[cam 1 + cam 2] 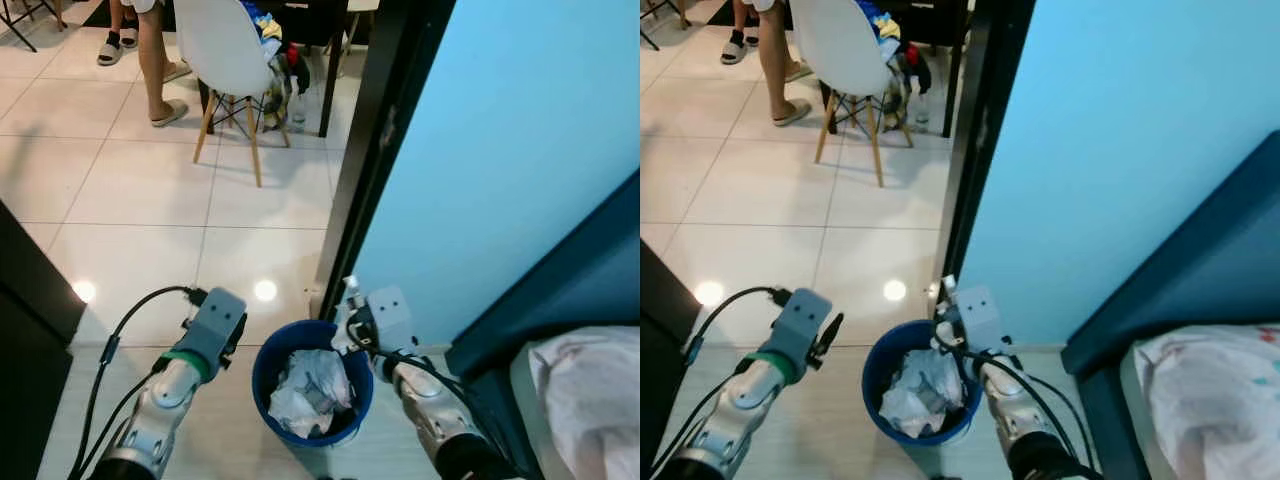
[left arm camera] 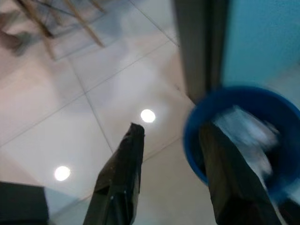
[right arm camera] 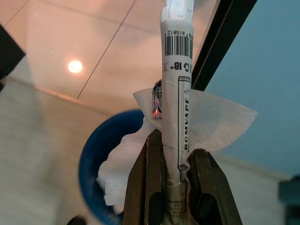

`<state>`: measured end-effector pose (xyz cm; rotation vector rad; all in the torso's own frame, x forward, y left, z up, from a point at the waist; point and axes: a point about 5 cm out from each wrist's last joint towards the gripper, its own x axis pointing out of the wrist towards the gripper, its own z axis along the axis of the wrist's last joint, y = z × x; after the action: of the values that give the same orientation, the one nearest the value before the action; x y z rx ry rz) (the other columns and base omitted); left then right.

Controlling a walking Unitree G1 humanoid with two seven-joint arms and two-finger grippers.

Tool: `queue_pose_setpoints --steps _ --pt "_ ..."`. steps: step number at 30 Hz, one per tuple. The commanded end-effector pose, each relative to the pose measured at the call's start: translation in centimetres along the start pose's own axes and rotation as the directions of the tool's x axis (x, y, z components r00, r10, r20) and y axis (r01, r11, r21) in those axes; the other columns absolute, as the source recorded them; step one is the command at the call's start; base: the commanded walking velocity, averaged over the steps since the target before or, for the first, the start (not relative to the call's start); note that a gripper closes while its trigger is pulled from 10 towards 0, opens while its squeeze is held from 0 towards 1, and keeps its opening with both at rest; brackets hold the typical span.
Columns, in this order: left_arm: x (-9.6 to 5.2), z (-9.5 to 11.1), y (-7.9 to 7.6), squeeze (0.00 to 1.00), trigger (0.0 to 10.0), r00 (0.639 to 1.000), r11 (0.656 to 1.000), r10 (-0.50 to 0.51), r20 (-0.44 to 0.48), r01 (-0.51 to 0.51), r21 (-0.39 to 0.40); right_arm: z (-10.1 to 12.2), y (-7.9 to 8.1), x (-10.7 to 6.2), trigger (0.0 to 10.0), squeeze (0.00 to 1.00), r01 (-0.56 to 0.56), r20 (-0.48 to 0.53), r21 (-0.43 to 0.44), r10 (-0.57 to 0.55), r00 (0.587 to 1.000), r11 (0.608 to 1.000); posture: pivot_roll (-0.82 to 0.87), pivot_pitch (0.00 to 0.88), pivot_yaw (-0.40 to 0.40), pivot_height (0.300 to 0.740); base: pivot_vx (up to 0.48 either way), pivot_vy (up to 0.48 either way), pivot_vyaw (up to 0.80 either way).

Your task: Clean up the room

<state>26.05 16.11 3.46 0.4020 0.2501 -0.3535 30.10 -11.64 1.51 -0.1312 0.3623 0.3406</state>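
One blue bin [image 1: 268,375] stands on the pale wood-look floor [image 1: 150,200] by the dark door frame [image 1: 365,150], holding crumpled white paper [image 1: 310,390]. The right gripper [image 3: 173,154] is above the bin's rim, its jaws clamped on one long white packet [image 3: 177,84] together with one tissue [image 3: 220,122]; the packet's long axis runs along the fingers, its barcode end pointing away from the wrist. The left gripper [image 2: 171,140] hangs beside the bin, jaws apart and holding nothing. One white chair [image 1: 220,50] stands further off, with two people's legs [image 1: 150,60] near it.
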Motion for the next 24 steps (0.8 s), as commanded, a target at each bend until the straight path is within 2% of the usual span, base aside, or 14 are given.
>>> queue_pose_setpoints --steps 1,5,6,7,8,10,14,16,17,18,19,24 --pt "-0.5 -0.5 -0.5 0.00 10.0 0.999 0.999 -0.045 -0.023 0.045 -0.002 -0.6 0.3 -0.1 10.0 0.00 -0.008 -0.029 0.016 0.009 1.000 1.000 0.10 0.152 0.037 0.740 0.000 0.000 0.00" --pt "-3.5 -0.4 -1.5 0.00 10.0 0.978 0.978 -0.207 0.011 0.207 -0.014 -0.1 0.9 0.4 10.0 0.00 -0.023 -0.008 0.044 0.024 1.000 0.999 0.15 0.219 0.054 0.740 0.000 0.000 0.00" --pt "-3.5 -0.4 -1.5 0.00 10.0 0.978 0.978 -0.207 0.011 0.207 -0.014 -0.1 0.9 0.4 10.0 0.00 -0.023 -0.008 0.044 0.024 1.000 0.999 0.15 0.219 0.054 0.740 0.000 0.000 0.00" --pt "-4.3 -0.3 -1.7 0.00 10.0 0.968 0.968 -0.249 0.021 0.249 -0.024 -0.1 1.1 0.5 10.0 0.00 -0.027 -0.007 0.042 0.028 1.000 0.999 0.17 0.250 0.062 0.740 0.000 0.000 0.00" --pt "-4.3 -0.3 -1.7 0.00 10.0 0.968 0.968 -0.249 0.021 0.249 -0.024 -0.1 1.1 0.5 10.0 0.00 -0.027 -0.007 0.042 0.028 1.000 0.999 0.17 0.250 0.062 0.740 0.000 0.000 0.00" --pt "-6.0 0.4 -1.9 0.00 10.0 0.951 0.951 -0.307 0.032 0.308 -0.037 -0.2 1.5 0.5 10.0 0.00 -0.027 -0.004 0.041 0.027 1.000 0.999 0.19 0.279 0.071 0.740 0.000 0.000 0.00" --pt "-8.6 2.4 -1.5 0.00 10.0 0.936 0.931 -0.346 0.067 0.352 -0.101 0.1 1.3 0.4 10.0 0.00 0.022 0.046 -0.003 -0.022 0.999 1.000 0.22 0.342 0.099 0.740 0.000 0.000 0.00" --pt "-8.9 2.8 -1.5 0.00 10.0 0.932 0.925 -0.356 0.073 0.362 -0.116 0.2 1.1 0.4 10.0 0.00 0.040 0.053 -0.016 -0.039 0.998 0.999 0.23 0.345 0.101 0.740 0.000 0.000 0.00" --pt "-9.4 3.1 -1.5 0.00 10.0 0.928 0.920 -0.366 0.076 0.373 -0.123 0.3 0.9 0.4 10.0 0.18 0.054 0.061 -0.026 -0.052 0.997 0.998 0.24 0.357 0.107 0.740 0.000 0.000 0.00" --pt "-9.4 3.1 -1.5 0.00 10.0 0.928 0.920 -0.366 0.076 0.373 -0.123 0.3 0.9 0.4 10.0 0.18 0.054 0.061 -0.026 -0.052 0.997 0.998 0.24 0.357 0.107 0.740 0.000 0.000 0.00" --pt "-9.7 3.3 -1.6 0.00 10.0 0.925 0.917 -0.372 0.077 0.379 -0.124 0.4 0.7 0.4 10.0 1.00 0.064 0.066 -0.029 -0.062 0.996 0.997 0.24 0.357 0.107 0.740 0.000 0.000 0.00" --pt "-10.5 3.6 -1.5 0.00 10.0 0.923 0.915 -0.380 0.063 0.385 -0.119 1.4 0.2 0.7 10.0 1.00 0.103 0.101 -0.052 -0.097 0.990 0.993 0.25 0.366 0.111 0.740 0.000 0.000 0.00"
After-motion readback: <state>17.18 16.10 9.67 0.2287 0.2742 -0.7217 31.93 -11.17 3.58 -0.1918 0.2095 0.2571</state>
